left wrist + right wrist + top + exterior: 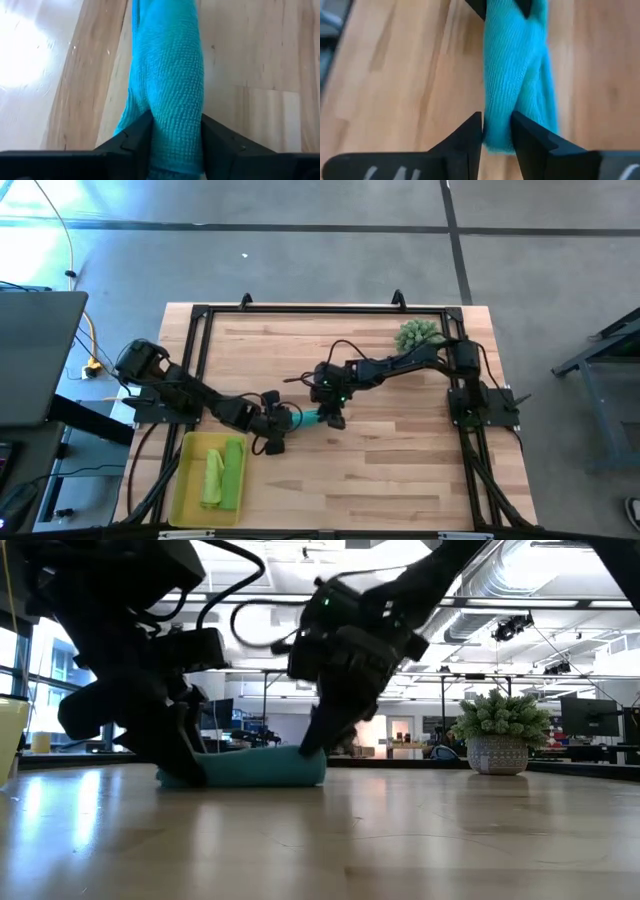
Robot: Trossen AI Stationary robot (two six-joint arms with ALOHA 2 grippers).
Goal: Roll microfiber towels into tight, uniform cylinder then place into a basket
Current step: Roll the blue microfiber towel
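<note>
- Pale butcher-block planks form the table (400, 470), seen from above inside a black frame, with grey floor around it.
- High view: the rolled teal microfiber towel (309, 418) lies near the table's centre. The left gripper (283, 421) closes on its 9 o'clock end and the right gripper (331, 416) meets its 3 o'clock end. At 7 o'clock from the roll, the shallow translucent yellow plastic basket (185, 480) holds two lime green towels (224, 472). A spiky green ball-shaped plant (419, 335) stands at 1 o'clock, behind the right arm.
- Low view: the teal roll (262, 766) lies flat on the wood, both ends showing past the dark gripper fingers; the plant in its pale pot (498, 732) stands well apart at 3 o'clock, against an open office.
- Left wrist view: two dark fingers (129, 142) straddle the teal roll (167, 80), closing on it.
- Right wrist view: the fingers (465, 137) stand narrowly apart with the roll's edge (512, 85) between them; whether they grip it I cannot tell. The other arm's dark fingertips are closing on the far end.
</note>
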